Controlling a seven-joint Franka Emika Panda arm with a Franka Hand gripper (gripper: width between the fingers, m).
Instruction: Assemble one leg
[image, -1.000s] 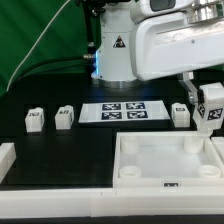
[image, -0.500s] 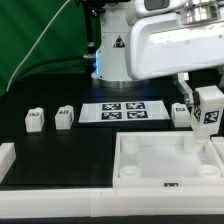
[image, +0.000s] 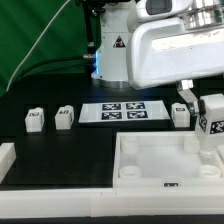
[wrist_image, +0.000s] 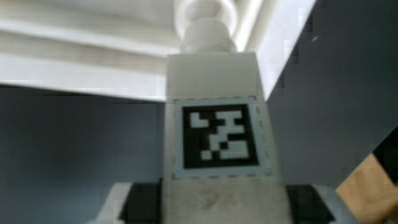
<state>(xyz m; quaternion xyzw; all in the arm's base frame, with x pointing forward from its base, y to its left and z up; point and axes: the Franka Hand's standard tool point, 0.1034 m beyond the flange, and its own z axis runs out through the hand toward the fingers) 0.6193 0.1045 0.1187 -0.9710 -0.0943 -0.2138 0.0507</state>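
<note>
Now my pincer, clenched on 1 tagged leg, is at the exterior view's right, nearing the tabletop corner; insertion seems close.

Black table carries the marker board mid-surface. A far-left leg and a second leg sit near each other at the exterior view's left, and a third leg sits just right of the board. The large white tray-like part lies nearer the camera, with a white edge strip along the front.
</note>
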